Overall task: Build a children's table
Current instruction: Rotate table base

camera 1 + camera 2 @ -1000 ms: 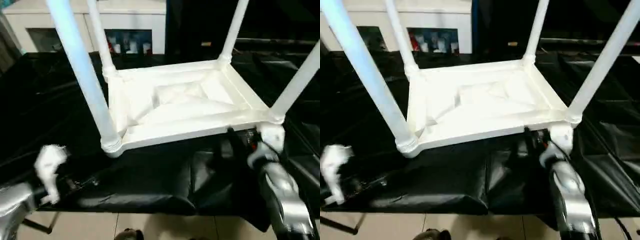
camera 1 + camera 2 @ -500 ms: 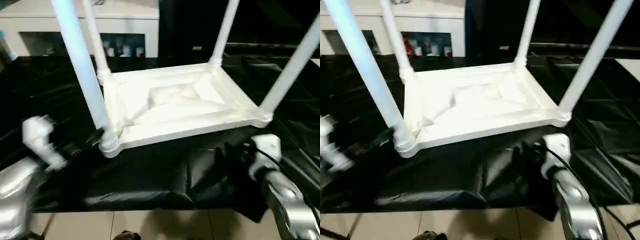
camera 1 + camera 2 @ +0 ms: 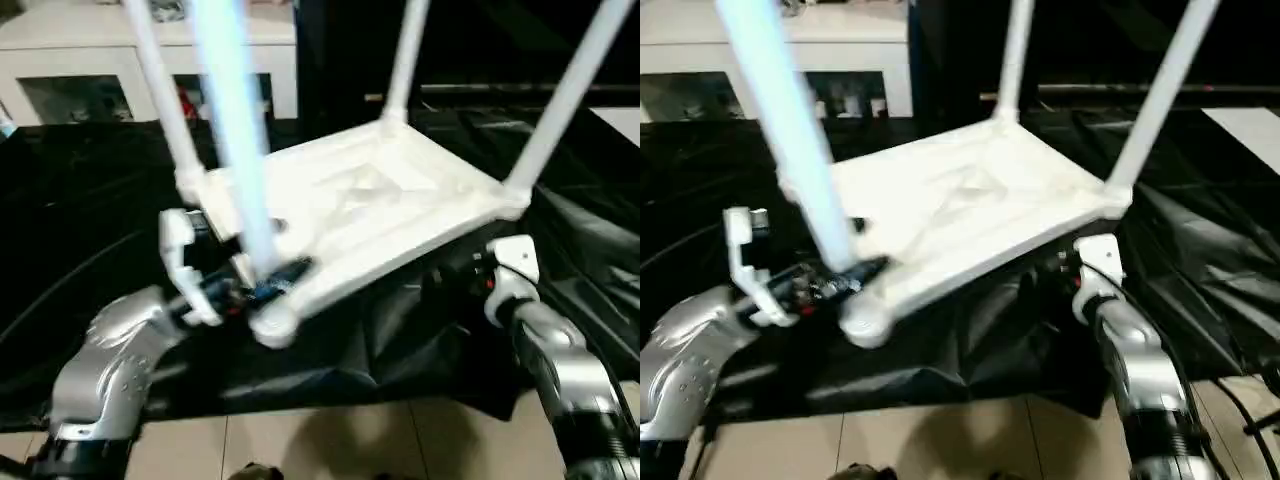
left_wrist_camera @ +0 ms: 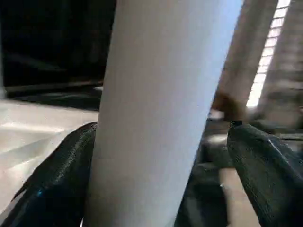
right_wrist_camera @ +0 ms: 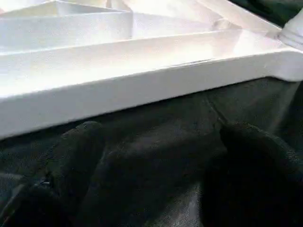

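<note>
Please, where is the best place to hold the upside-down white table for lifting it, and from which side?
Probably by the near leg, low above its corner socket, coming level from the robot's left: the tube is round, upright and narrow. The left gripper stands there, fingers open on both sides of it.

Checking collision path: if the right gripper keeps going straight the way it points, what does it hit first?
Probably the near side rim of the upturned white plastic children's table top; the open right gripper points at it over black sheeting, though depth is unclear.
</note>
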### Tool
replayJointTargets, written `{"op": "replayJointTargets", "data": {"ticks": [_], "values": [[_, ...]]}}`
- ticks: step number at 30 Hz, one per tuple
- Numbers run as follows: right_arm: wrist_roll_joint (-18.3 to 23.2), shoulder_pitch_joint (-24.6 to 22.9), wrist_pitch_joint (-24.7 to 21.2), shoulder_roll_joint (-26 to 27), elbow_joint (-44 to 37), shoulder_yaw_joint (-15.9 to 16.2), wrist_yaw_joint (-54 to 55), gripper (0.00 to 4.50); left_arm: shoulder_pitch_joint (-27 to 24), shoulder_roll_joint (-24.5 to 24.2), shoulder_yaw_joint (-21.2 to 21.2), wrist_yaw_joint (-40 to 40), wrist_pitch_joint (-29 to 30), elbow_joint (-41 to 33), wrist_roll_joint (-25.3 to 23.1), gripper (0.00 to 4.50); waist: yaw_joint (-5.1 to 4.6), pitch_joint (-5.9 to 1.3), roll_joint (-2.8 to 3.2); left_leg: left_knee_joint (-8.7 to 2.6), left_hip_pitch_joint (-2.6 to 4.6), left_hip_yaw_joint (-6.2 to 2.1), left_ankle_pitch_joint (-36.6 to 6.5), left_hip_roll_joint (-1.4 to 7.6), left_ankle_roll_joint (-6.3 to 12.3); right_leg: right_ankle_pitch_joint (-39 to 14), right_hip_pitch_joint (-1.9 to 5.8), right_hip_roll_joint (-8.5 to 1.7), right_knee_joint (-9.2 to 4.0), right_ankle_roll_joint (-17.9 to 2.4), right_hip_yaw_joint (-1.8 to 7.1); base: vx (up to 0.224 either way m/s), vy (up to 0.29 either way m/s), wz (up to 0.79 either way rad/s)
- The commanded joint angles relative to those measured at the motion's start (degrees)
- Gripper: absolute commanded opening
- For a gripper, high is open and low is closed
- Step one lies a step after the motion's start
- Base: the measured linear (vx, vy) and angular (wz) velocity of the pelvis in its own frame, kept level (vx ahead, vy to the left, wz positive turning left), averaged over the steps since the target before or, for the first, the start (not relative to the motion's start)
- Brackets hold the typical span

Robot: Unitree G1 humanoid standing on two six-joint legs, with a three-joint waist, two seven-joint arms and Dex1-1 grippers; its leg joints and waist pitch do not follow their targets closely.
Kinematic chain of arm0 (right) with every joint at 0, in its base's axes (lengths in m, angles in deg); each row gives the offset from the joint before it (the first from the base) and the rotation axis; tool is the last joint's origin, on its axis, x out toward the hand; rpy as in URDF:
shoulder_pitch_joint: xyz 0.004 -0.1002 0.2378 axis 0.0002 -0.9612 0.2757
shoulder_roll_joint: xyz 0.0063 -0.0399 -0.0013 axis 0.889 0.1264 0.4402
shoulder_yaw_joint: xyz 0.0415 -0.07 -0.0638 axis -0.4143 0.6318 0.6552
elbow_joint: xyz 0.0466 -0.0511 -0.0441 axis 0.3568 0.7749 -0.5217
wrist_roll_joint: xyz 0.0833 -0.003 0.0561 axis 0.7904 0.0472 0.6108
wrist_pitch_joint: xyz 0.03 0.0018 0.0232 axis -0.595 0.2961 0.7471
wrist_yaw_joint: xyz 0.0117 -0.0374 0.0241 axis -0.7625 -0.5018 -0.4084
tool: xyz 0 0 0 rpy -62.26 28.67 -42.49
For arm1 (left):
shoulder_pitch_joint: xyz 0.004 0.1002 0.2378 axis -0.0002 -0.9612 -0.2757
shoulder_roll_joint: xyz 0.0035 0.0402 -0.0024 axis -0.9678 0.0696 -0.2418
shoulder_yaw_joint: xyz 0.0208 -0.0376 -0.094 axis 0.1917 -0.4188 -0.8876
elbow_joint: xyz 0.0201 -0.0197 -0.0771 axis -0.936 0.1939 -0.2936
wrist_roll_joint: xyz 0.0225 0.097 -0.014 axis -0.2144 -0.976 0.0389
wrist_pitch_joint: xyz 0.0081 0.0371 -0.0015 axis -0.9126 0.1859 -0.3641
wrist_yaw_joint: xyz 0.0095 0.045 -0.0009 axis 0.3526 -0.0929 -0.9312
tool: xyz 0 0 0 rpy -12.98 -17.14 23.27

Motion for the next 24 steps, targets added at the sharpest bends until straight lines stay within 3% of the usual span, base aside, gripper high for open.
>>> {"op": "replayJointTargets", "data": {"ticks": [1,2,3,4,5,6,7,8,9,10,11,12,13,14,15,17,19,21,24], "values": [[-0.4,2.9,1.2,0.8,3.9,0.7,-1.4,4.5,0.8,-0.9,2.7,3.1,4.0,-4.8,4.4,4.47,0.01,-2.81,-2.03,3.84,7.21,-3.35,-33.5,1.2,-5.27,-46.9,-4.42,-7.31,-12.2,-1.6,1.98,0.0,0.0,0.0],[-0.9,4.3,1.7,1.5,6.2,1.7,-2.1,4.5,1.6,-0.5,4.0,3.7,5.6,-6.2,5.6,4.47,0.62,-2.54,-1.92,4.05,2.57,-5.27,-17.8,1.84,-1.54,-52.7,0.61,-10.77,-12.07,0.2,3.38,0.0,0.0,0.0],[-0.9,4.3,1.7,1.5,6.2,1.7,-2.1,4.5,1.6,-0.5,4.0,3.7,5.6,-6.2,5.6,4.47,1.1,-2.62,-1.32,2.82,1.19,-5.89,-15.1,2.61,-1.33,-51.0,2.35,-10.53,-11.04,0.0,2.31,0.036,0.029,-0.37],[-1.7,6.3,2.4,2.9,8.9,3.1,-3.2,4.5,3.6,1.1,5.8,3.3,6.5,-6.9,5.7,4.47,0.59,-2.26,0.39,-1.14,0.85,-6.37,-23.5,4.09,-2.74,-44.7,2.99,-5.78,-9.84,1.1,-1.99,0.048,0.043,-0.34],[-1.8,6.5,2.4,3.0,9.1,3.2,-3.3,4.5,3.7,1.2,6.0,3.2,6.5,-6.9,5.7,4.47,-0.38,-2.25,2.88,-8.11,-1.86,-7.61,-44.3,7.95,-6.79,-26.6,6.26,-1.52,0.27,-0.8,-3.55,0.048,0.043,-0.34],[-2.0,7.4,2.5,3.8,10.3,3.9,-3.9,4.5,4.8,2.1,7.0,3.1,6.8,-6.9,5.6,4.47,1.0,-1.73,3.31,-11.21,-5.77,-5.93,-52.6,7.42,-9.37,-15.4,8.02,0.09,7.31,-2.8,-3.85,-0.059,0.029,-0.11],[-2.1,8.0,2.6,4.4,11.2,4.3,-4.3,4.5,5.5,2.6,7.6,3.1,7.0,-6.9,5.5,4.47,3.32,-2.63,2.51,-11.97,-5.18,-2.19,-53.8,5.3,-10.23,-8.5,6.71,2.05,8.81,-3.6,-3.69,0.0,0.0,0.0],[-2.5,8.9,3.1,5.1,12.5,4.9,-4.8,4.5,6.6,3.6,8.5,2.8,6.6,-6.3,4.8,4.47,1.12,-5.12,-1.03,-7.84,-0.21,-2.69,-38.2,3.87,-11.28,-21.0,5.39,-2.11,4.49,-2.9,1.34,0.0,0.0,0.0],[-2.5,9.1,3.1,5.3,12.7,5.0,-4.9,4.5,6.8,3.8,8.7,2.8,6.6,-6.1,4.6,4.47,1.5,-4.21,-4.22,7.24,1.93,-5.58,-16.8,2.15,-6.66,-51.1,0.49,-11.9,-7.82,-2.0,3.93,0.059,-0.099,-0.16],[-2.9,10.2,3.7,6.6,14.3,6.0,-5.5,4.5,8.6,5.1,9.9,2.3,6.3,-4.7,3.7,4.47,2.5,-4.26,-3.03,7.61,-0.7,-7.74,-5.9,1.77,-3.89,-50.4,2.12,-12.16,-7.11,-2.7,6.09,0.107,-0.055,-0.41],[-3.1,10.9,4.1,7.5,14.9,6.7,-6.1,4.5,10.0,6.2,10.8,1.7,4.6,-2.8,1.5,4.47,2.76,-4.01,-2.65,6.75,-4.18,-8.57,-1.2,0.98,-2.47,-44.8,5.04,-10.67,-5.52,-2.9,5.63,0.107,-0.055,-0.41],[-3.2,11.2,4.2,8.1,15.1,7.2,-6.7,4.5,11.0,6.8,11.3,1.3,3.5,-1.3,0.0,4.47,3.13,-4.25,-1.19,1.82,-4.65,-8.03,-0.8,2.54,-4.55,-33.2,5.68,-6.65,-3.64,-4.5,1.97,0.07,0.005,-0.29],[-3.2,11.4,4.3,8.5,15.1,7.5,-7.1,4.5,11.7,7.2,11.7,1.0,2.8,-0.1,-1.1,4.47,1.82,-5.2,0.01,-0.65,-1.62,-7.94,-8.6,4.62,-4.25,-15.6,3.94,-3.28,-1.44,-8.4,1.46,0.0,0.0,0.0],[-3.2,11.5,4.3,8.8,15.1,7.8,-7.4,4.5,12.2,7.4,11.9,0.9,2.5,0.6,-1.7,4.47,1.1,-5.14,0.24,-1.17,-2.17,-8.3,-9.1,4.99,-4.12,-11.1,4.53,-3.3,-0.87,-9.6,1.29,0.0,0.0,0.0],[-3.3,12.0,4.6,9.6,15.4,8.5,-8.3,4.5,13.6,8.0,12.4,0.6,1.8,2.7,-2.9,4.47,0.81,-5.51,0.6,-1.34,-2.11,-8.3,-8.9,5.02,-4.07,-7.1,4.88,-3.25,-0.68,-10.5,1.12,0.0,0.0,0.0],[-3.5,12.6,5.1,10.5,16.2,9.1,-9.5,4.5,14.9,8.5,12.9,0.6,1.2,4.6,-3.8,4.47,-0.41,-5.4,-0.01,-1.33,-2.15,-7.69,-9.2,4.44,-2.79,0.1,5.23,-3.66,-1.0,-12.9,1.59,0.0,0.0,0.0],[-4.3,13.5,6.3,11.9,17.7,10.4,-11.5,4.5,16.8,9.7,13.5,0.8,0.4,6.5,-4.3,4.47,-0.79,-5.31,-0.28,-1.08,-2.16,-7.02,-9.0,3.96,-2.06,-1.1,5.43,-4.03,-1.53,-13.9,1.8,0.0,0.0,0.0],[-4.6,13.9,6.5,12.6,18.3,10.9,-12.3,4.5,17.6,10.2,13.8,0.9,0.0,7.2,-4.7,4.47,-0.73,-5.3,-0.3,-0.99,-1.97,-6.69,-7.5,4.05,-1.33,-1.1,5.44,-4.04,-1.71,-14.1,2.05,0.0,0.0,0.0],[-6.1,15.5,7.9,14.9,21.3,12.1,-13.7,4.5,19.7,12.5,14.9,0.9,-2.2,10.4,-6.7,4.47,-0.62,-5.54,-0.34,-0.86,-1.51,-6.39,-4.0,4.38,0.42,3.3,5.2,-3.94,-1.25,-15.6,2.14,0.0,0.0,0.0]]}}
